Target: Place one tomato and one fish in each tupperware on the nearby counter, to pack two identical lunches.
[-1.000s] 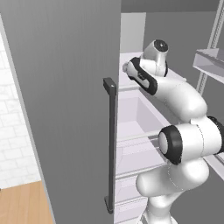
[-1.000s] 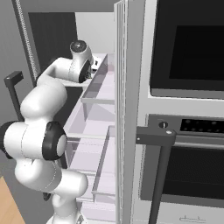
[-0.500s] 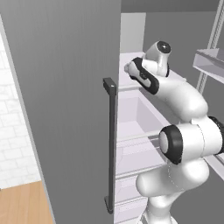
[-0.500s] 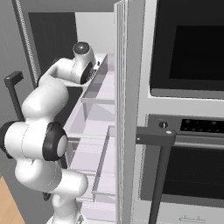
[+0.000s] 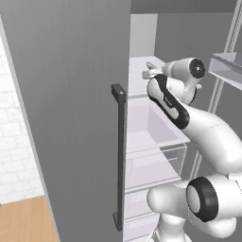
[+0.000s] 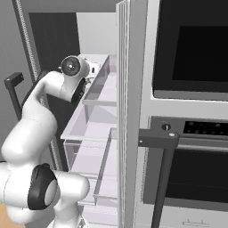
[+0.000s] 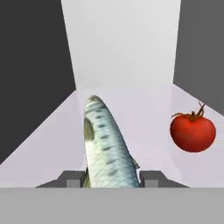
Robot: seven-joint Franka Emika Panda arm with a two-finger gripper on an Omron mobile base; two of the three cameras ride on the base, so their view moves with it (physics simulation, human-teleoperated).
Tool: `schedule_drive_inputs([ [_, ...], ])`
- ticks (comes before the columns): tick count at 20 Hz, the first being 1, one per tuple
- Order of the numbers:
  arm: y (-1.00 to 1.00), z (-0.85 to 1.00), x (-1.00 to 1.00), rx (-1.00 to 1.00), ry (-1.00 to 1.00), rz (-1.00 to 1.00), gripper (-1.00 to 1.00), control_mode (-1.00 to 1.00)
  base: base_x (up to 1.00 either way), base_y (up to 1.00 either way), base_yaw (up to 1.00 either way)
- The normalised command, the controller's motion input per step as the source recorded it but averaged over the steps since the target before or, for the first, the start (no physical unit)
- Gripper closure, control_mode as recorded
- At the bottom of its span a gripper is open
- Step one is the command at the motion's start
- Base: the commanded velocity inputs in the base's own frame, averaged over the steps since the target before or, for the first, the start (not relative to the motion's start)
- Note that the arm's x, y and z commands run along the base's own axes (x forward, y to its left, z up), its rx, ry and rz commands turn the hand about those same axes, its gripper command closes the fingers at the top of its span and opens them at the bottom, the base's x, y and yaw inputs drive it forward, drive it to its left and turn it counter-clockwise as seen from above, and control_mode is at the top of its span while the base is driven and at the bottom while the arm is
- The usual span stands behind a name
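Observation:
A slender silvery-grey fish (image 7: 107, 144) lies on the white fridge shelf (image 7: 131, 100), pointing away from the hand. My gripper (image 7: 111, 178) is shut on its near end, a dark fingertip (image 7: 70, 178) against each flank. One glossy red tomato (image 7: 193, 131) with a dark stem rests on the same shelf, to the right of the fish and apart from it. From the base the gripper (image 5: 150, 72) (image 6: 94, 69) reaches onto the upper fridge shelf. The tupperware and the counter are out of view.
The open grey fridge door (image 5: 71, 94) with its dark vertical handle (image 5: 120, 156) stands close on the arm's left. Clear drawers (image 5: 151, 127) sit below the shelf. A built-in oven (image 6: 191, 133) with a bar handle (image 6: 162, 142) is to the right of the fridge.
The jaws have closed from wide open onto the fish. The hand has shifted slightly at the upper shelf; the base has stayed put.

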Motion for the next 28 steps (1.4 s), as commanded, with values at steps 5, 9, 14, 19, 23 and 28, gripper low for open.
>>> schedule_drive_inputs([
  [5,-0.19,0.55,-1.00,0.01,0.05,-0.05,1.00,-1.00,0.00,0.00,0.00],
  [9,-0.09,0.12,-1.00,-0.02,0.32,-0.04,1.00,-1.00,0.00,0.00,0.00],
  [14,0.14,-0.66,-1.00,-0.21,0.54,-0.01,1.00,-1.00,0.00,0.00,0.00],
  [19,0.05,-0.99,-1.00,-0.16,0.47,0.00,1.00,-1.00,0.00,0.00,0.00],
  [23,0.02,-0.75,-0.75,-0.08,0.19,0.00,1.00,1.00,-0.25,0.00,0.00],
  [28,0.00,0.00,0.00,0.00,0.00,0.00,1.00,1.00,-1.00,0.00,0.00],
])
